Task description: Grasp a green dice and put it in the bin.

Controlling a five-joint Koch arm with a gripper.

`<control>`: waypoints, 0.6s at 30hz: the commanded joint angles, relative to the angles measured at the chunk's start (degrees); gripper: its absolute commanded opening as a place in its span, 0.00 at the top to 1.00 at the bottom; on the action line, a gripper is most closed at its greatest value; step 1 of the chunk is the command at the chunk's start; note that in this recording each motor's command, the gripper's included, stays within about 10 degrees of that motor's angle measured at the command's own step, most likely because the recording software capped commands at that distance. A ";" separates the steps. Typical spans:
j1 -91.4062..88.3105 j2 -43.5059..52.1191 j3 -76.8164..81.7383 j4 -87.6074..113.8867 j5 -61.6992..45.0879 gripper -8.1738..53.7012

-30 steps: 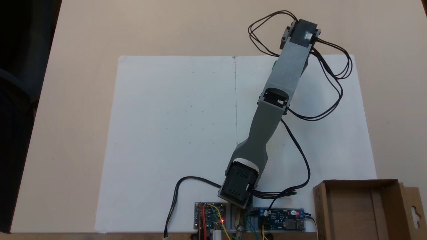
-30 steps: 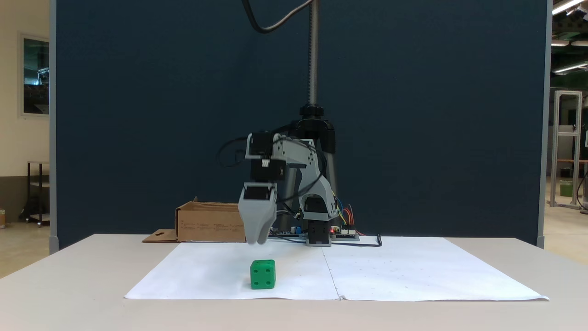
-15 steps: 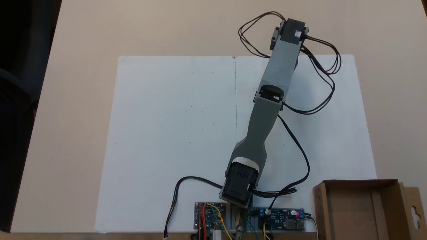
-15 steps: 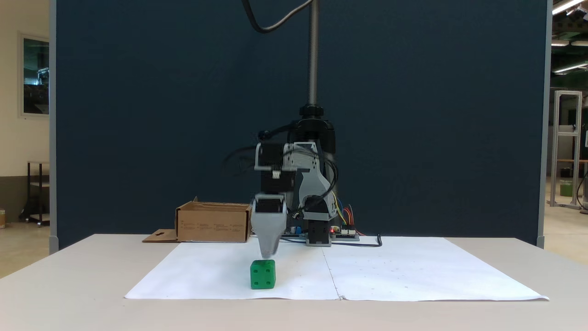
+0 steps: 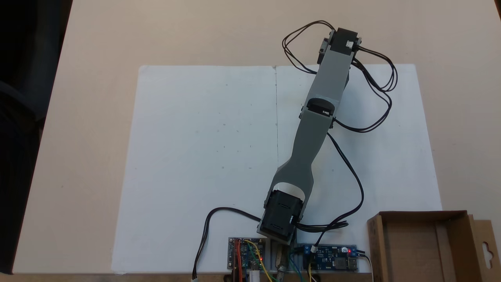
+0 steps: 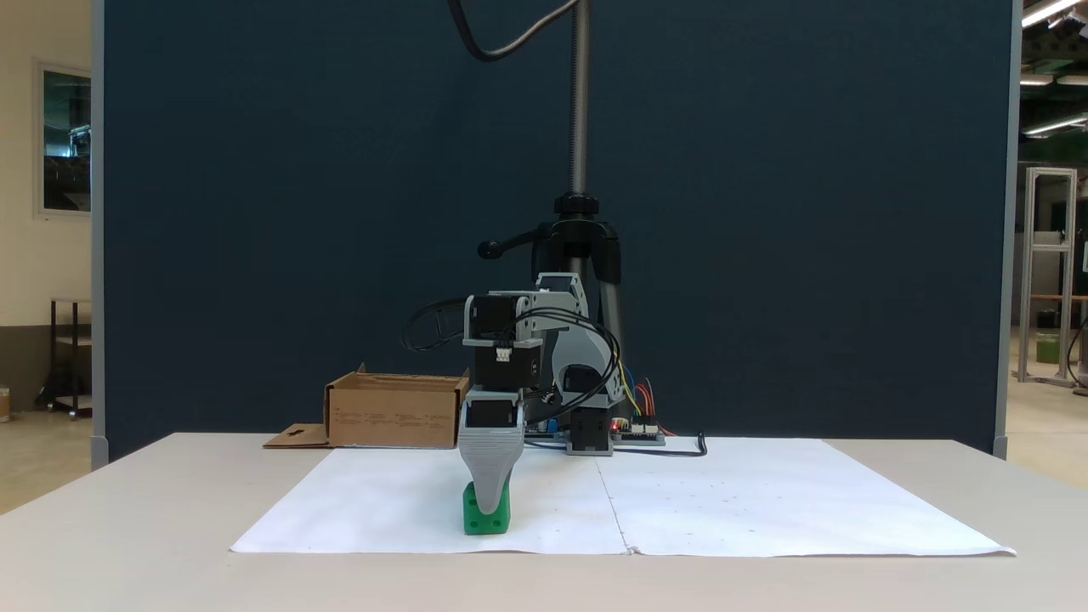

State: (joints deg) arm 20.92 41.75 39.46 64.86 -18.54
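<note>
Green dice (image 6: 484, 520) is sitting on the paper with the fingers (image 6: 491, 500) reaching over it, their spread hidden, so grasping and carrying to the bin (image 6: 395, 413) remain.

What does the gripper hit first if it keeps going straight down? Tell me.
The gripper points down at a slant, its tip already in front of the green dice, near the paper. Going on, it would probably meet the paper beside the dice, or the dice itself; depth is unclear here.
</note>
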 commanded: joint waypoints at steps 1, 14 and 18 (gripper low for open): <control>0.97 1.05 -3.52 -3.34 -4.57 0.17; 1.58 0.44 -3.52 -6.15 -4.83 0.19; 1.76 0.35 -3.52 -6.15 -4.92 0.19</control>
State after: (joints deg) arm 21.97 40.87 39.46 60.12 -18.63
